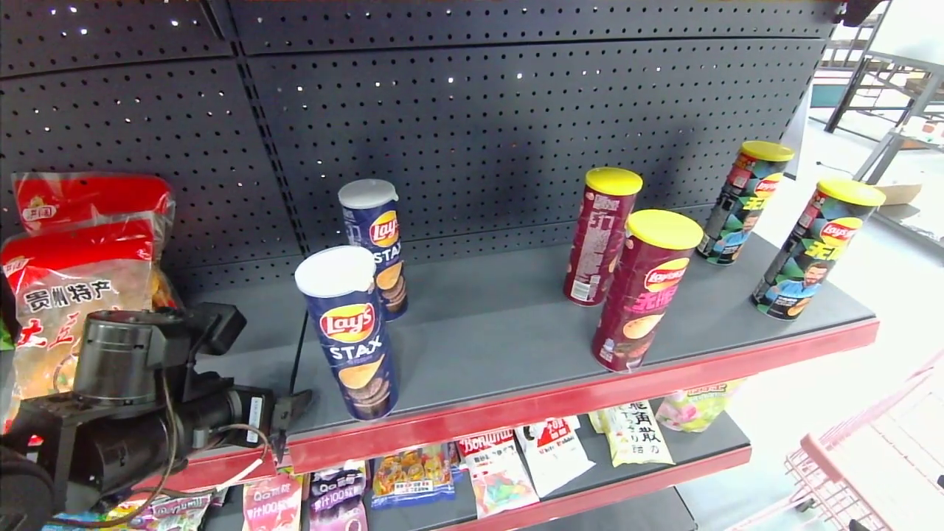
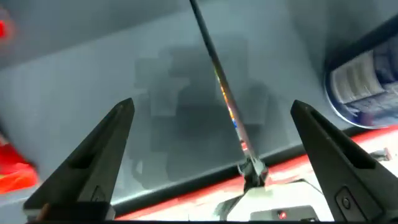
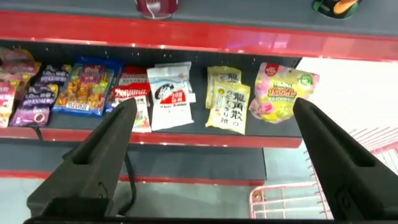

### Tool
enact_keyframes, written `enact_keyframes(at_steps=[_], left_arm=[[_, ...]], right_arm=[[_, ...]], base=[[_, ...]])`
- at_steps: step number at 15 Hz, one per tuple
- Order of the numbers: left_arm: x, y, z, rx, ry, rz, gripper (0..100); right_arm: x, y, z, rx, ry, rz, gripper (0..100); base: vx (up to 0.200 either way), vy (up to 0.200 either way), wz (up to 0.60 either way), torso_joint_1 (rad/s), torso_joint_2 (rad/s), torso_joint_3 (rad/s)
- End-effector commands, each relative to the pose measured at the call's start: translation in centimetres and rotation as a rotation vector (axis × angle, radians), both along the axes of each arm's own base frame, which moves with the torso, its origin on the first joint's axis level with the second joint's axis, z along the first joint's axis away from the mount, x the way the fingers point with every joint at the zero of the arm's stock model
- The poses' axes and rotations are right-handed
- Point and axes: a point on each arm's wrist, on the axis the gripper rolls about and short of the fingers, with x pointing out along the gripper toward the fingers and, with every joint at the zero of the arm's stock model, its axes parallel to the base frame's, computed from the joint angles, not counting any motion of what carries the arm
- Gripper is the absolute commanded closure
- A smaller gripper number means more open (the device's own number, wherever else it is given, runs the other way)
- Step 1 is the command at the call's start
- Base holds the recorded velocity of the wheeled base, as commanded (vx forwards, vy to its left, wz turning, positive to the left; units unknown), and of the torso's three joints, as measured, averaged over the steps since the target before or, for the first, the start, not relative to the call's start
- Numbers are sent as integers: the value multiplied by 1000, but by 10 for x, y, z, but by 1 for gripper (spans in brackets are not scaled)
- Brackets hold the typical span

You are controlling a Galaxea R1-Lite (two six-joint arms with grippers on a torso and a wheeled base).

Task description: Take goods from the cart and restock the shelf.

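Note:
Several chip cans stand on the grey shelf (image 1: 501, 332): two blue ones (image 1: 350, 332) (image 1: 375, 247) at the left, two maroon ones (image 1: 645, 287) (image 1: 601, 236) in the middle, two patterned ones (image 1: 745, 203) (image 1: 815, 251) at the right. My left gripper (image 1: 291, 413) (image 2: 212, 106) is open and holds nothing, at the shelf's red front edge just left of the near blue can (image 2: 364, 81). My right gripper (image 3: 212, 102) is open and bare, low in front of the lower shelf. The pink cart (image 1: 870, 464) (image 3: 292, 202) stands at the lower right.
Red snack bags (image 1: 66, 273) stand at the shelf's left end, behind my left arm. Flat snack packets (image 3: 168, 93) lie in a row on the lower shelf (image 3: 186, 134). A perforated dark back panel (image 1: 516, 125) closes the shelf behind. Bare shelf lies between the blue and maroon cans.

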Motion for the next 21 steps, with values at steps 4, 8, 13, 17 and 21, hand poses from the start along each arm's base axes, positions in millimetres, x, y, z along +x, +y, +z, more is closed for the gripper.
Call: enact_keyframes(at_steps=[4, 8, 13, 17, 21], left_arm=[[18, -12, -4, -6, 13, -22, 0], [26, -16, -3, -10, 5, -29, 0], [35, -21, -3, -13, -3, -39, 0], [38, -25, -1, -16, -11, -48, 0], [39, -26, 0, -24, -15, -46, 0]], right_arm=[[-3, -1, 2, 9, -35, 2, 0], [-3, -1, 2, 9, -35, 1, 0], [-4, -1, 2, 10, -39, -1, 0], [-3, -1, 4, 12, -45, -1, 0], [-3, -1, 4, 12, -45, -1, 0]], base=[[0, 0, 0, 0, 0, 0], [0, 0, 0, 0, 0, 0], [0, 0, 0, 0, 0, 0], [0, 0, 0, 0, 0, 0], [0, 0, 0, 0, 0, 0]])
